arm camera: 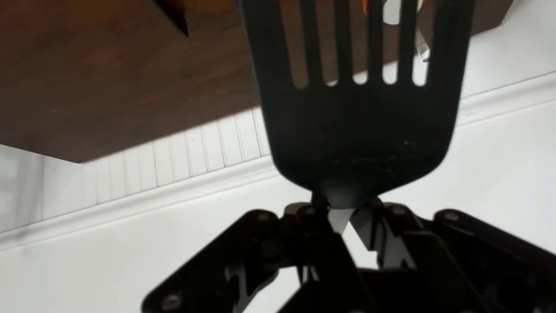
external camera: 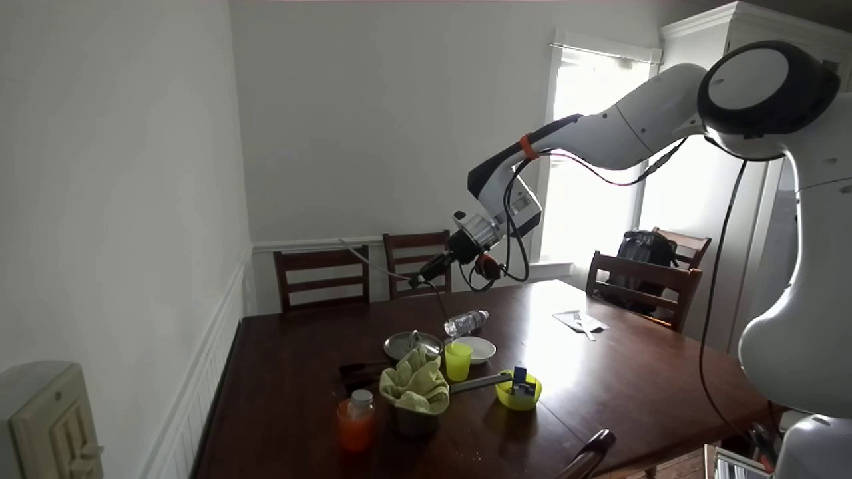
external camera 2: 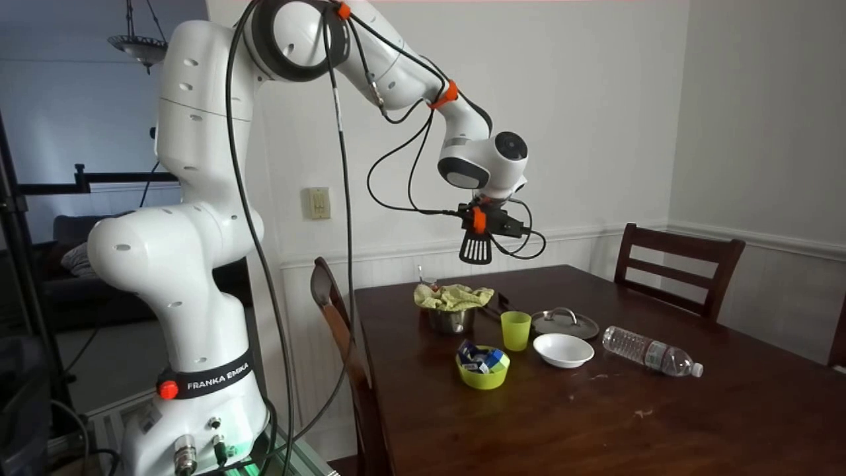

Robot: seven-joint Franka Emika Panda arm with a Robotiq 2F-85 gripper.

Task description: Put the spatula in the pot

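Note:
The black slotted spatula (external camera 2: 475, 247) is in my gripper (external camera 2: 474, 226), held high above the table with its blade down in an exterior view. In the wrist view the spatula's blade (arm camera: 356, 117) fills the upper middle, and my fingertips (arm camera: 345, 213) are closed around its neck. My gripper (external camera: 421, 279) also shows in an exterior view, well above the tabletop and apart from the pot. The metal pot (external camera 2: 451, 321) stands on the table, and it also shows dark in an exterior view (external camera: 416, 423). A green cloth (external camera 2: 453, 297) bunches out of its top, hiding its inside.
A glass lid (external camera 2: 565, 324), yellow cup (external camera 2: 515, 330), white bowl (external camera 2: 563, 350), yellow bowl with blue packets (external camera 2: 483, 377) and lying water bottle (external camera 2: 651, 352) stand around the pot. An orange cup (external camera: 356, 426) is beside it. Chairs (external camera 2: 677, 268) line the table.

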